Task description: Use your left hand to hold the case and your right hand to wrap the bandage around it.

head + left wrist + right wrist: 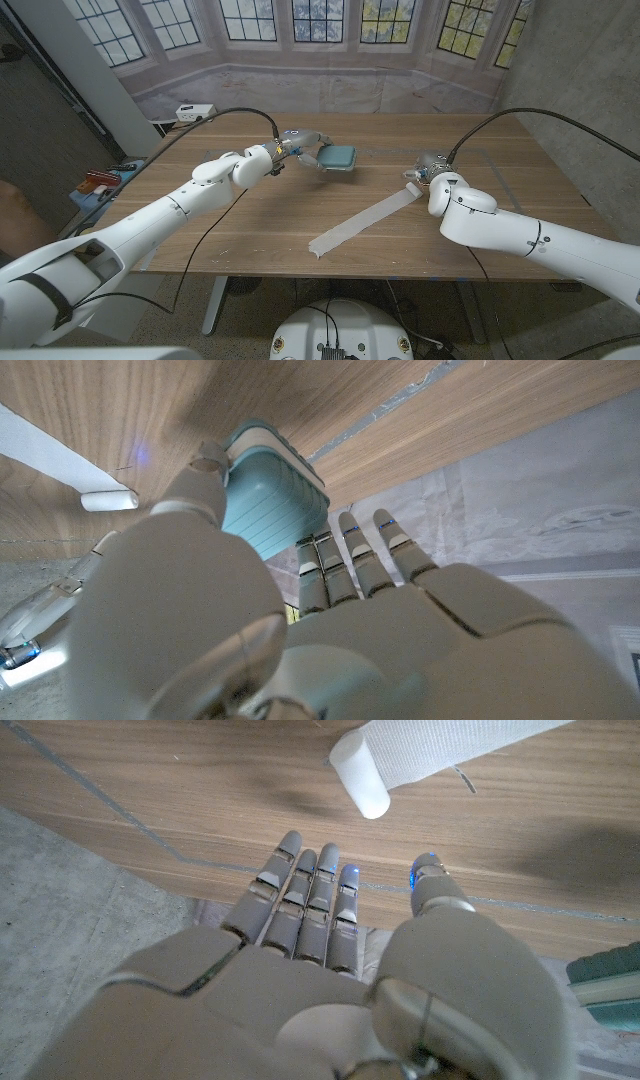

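Observation:
The teal case [337, 157] is at the back middle of the wooden table [250, 225]. My left hand [300, 145] holds it. In the left wrist view the case [268, 500] sits between the thumb [198, 472] and the straight fingers [350, 555]. A white bandage strip [362, 220] lies unrolled across the table's middle, and its small roll end [412, 183] is just in front of my right hand [432, 170]. In the right wrist view my right hand [330, 950] hovers with fingers straight, holding nothing, a short way from the roll [360, 775].
A white power box [195, 112] sits at the table's back left corner. Small items lie on a side surface [100, 182] beyond the left edge. Black cables run from both wrists over the table. The case's edge [610, 985] also shows in the right wrist view.

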Controlling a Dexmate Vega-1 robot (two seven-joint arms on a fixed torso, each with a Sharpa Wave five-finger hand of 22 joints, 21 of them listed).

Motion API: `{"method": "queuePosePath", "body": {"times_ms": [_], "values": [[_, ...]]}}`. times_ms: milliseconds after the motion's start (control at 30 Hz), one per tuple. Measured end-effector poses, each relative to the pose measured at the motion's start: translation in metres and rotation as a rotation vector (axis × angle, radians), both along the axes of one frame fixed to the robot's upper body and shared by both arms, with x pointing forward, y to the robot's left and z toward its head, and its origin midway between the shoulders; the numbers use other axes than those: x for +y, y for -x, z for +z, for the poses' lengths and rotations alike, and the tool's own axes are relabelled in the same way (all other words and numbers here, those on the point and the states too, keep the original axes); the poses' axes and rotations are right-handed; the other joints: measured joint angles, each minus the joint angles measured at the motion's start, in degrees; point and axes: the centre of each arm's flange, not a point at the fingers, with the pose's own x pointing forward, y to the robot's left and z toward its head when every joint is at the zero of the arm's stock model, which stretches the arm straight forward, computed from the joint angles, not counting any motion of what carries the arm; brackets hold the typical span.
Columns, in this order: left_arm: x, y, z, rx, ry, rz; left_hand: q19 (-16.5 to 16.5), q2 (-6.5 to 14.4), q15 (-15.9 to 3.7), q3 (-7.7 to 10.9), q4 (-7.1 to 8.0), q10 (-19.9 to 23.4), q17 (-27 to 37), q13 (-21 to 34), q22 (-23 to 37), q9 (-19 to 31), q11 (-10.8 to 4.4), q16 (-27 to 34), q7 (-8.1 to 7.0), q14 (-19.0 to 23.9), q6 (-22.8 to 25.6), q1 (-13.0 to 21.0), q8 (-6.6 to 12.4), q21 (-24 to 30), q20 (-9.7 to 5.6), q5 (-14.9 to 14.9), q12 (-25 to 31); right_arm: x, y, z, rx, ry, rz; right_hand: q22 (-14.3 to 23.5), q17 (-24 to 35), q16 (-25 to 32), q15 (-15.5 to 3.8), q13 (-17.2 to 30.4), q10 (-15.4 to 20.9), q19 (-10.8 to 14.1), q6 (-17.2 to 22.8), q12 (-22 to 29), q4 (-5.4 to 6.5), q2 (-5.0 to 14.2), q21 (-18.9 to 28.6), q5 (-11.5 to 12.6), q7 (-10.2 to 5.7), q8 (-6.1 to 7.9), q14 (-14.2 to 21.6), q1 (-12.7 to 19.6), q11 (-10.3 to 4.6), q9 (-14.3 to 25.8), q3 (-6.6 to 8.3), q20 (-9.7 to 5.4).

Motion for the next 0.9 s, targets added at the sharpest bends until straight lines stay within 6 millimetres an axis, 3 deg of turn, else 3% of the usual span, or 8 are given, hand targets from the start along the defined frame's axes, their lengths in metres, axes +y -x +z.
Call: {"method": "queuePosePath", "body": {"times_ms": [900], "values": [[-0.002, 0.001, 0.0, -0.001, 0.004, -0.006, -0.3, 0.0, 0.0, 0.0, 0.0, 0.0, 0.3, 0.5, 0.0, 0.0, 0.0, 0.0, 0.0, 0.0, 0.0, 0.0, 0.01, 0.0, -0.31, 0.2, 0.0, 0.003, -0.007, -0.018, 0.027, 0.051, -0.045, 0.0, 0.6, 0.4, -1.17, 1.2, 2.7, 1.2, 2.6, 2.6, 0.24, -0.27, 0.0, 0.0, -0.73, 0.0, 2.0, 1.8, -0.29, 0.3, -0.24, 0.19]]}}
